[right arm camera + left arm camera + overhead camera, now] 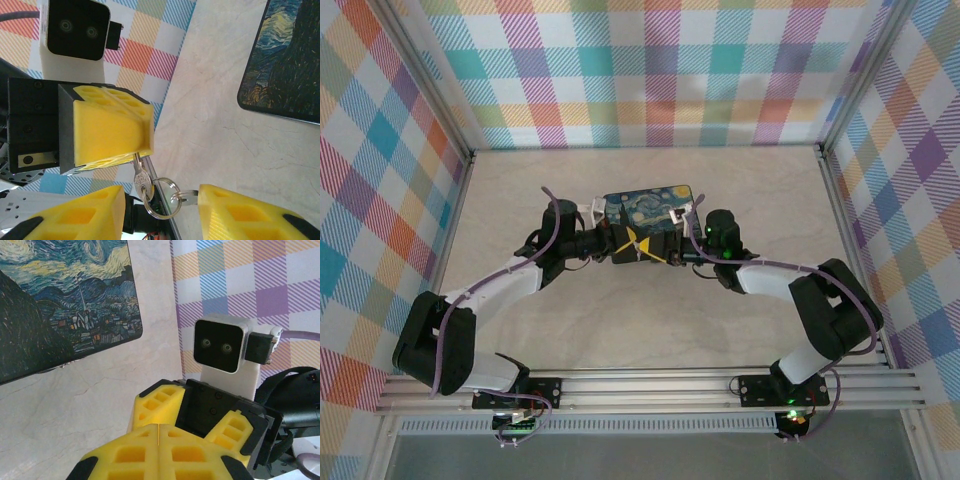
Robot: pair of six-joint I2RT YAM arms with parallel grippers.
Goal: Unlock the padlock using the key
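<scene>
Key [139,175] near-horiz. (bow to front)

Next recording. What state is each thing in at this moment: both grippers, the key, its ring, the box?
left gripper: shut, pinching the blade end of the key.
right gripper: open, fingers either side of the key ring, gripping nothing.
key: clamped at one end, head sticking out free.
key ring: threaded through the key's head, dangling loose.
box: lid down, lying flat on the table.
</scene>
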